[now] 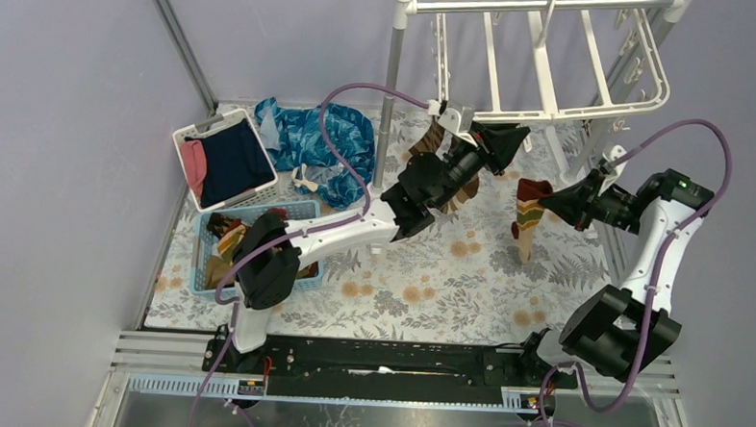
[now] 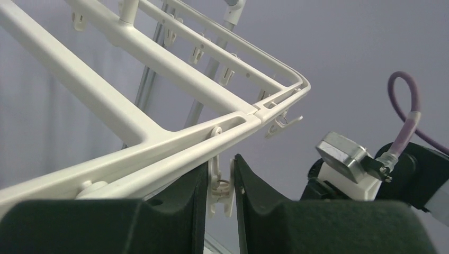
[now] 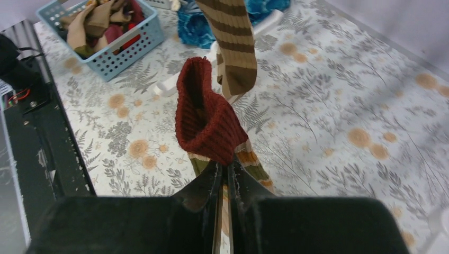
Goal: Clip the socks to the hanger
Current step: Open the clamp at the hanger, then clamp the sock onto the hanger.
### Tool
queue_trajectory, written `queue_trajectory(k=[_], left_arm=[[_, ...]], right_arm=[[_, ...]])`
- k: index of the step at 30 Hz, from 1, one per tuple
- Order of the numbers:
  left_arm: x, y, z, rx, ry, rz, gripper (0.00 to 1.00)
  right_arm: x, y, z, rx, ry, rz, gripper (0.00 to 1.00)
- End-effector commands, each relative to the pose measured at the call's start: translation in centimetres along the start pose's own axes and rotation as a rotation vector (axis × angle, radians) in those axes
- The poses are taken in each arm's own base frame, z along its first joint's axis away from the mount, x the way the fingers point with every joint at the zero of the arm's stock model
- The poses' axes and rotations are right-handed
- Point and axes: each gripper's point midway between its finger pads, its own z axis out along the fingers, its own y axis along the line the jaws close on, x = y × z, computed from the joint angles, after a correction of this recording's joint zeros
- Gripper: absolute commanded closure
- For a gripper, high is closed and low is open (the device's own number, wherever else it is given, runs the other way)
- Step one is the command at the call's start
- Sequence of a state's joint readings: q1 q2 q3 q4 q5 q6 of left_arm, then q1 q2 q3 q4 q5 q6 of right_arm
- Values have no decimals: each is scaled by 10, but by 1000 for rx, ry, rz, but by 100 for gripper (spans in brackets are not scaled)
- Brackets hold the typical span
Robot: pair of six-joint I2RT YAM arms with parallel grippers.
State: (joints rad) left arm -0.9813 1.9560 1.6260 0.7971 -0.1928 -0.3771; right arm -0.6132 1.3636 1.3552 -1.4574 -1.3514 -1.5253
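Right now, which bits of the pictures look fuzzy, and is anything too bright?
Left wrist view: the black left hand pinching a clip is soft-edged up close, the hanger crisper. Right wrist view: the right hand is a dark blur, the sock it holds sharp. Top view: even light, soft shadows on the table, no harsh glare.

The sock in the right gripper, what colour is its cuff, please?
The cuff is dark red; clearest in the right wrist view.

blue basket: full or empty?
Not empty: the blue basket holds a heap of socks, visible in overhead and right wrist views.
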Motion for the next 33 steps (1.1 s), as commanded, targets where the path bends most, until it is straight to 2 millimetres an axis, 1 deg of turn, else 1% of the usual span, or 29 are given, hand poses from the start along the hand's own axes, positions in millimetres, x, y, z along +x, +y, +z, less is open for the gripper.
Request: queue_trajectory(k=[1,4,7,11,17,22,28,33], left_arm=[[-31,-9,-4,35,-50,-46,84],[-31,-11,-4,55,-47,-63,86],[-30,-10,-5,69,-42,-80,86],[-28,-9,-6,86,-38,-96,86],[-27,-8,-7,97,-33,-106,87],[-25,-9,-7,107,-29,-117,87],[-26,-10,-7,116,-29,-121,87],[-24,-11,-6,120,-27,-120,87]], right_arm=[[-24,17,13,-70,-34,-38,92],[-28,17,19,-87,-23,-48,92],[-34,12,24,-82,-14,-64,92],[-47,7,31,-76,-32,-70,92],[-63,7,44,-97,-70,-47,92],[-68,6,48,-121,-85,-12,92],[-72,5,50,-132,-100,24,92],[-76,7,50,-144,-110,23,92]])
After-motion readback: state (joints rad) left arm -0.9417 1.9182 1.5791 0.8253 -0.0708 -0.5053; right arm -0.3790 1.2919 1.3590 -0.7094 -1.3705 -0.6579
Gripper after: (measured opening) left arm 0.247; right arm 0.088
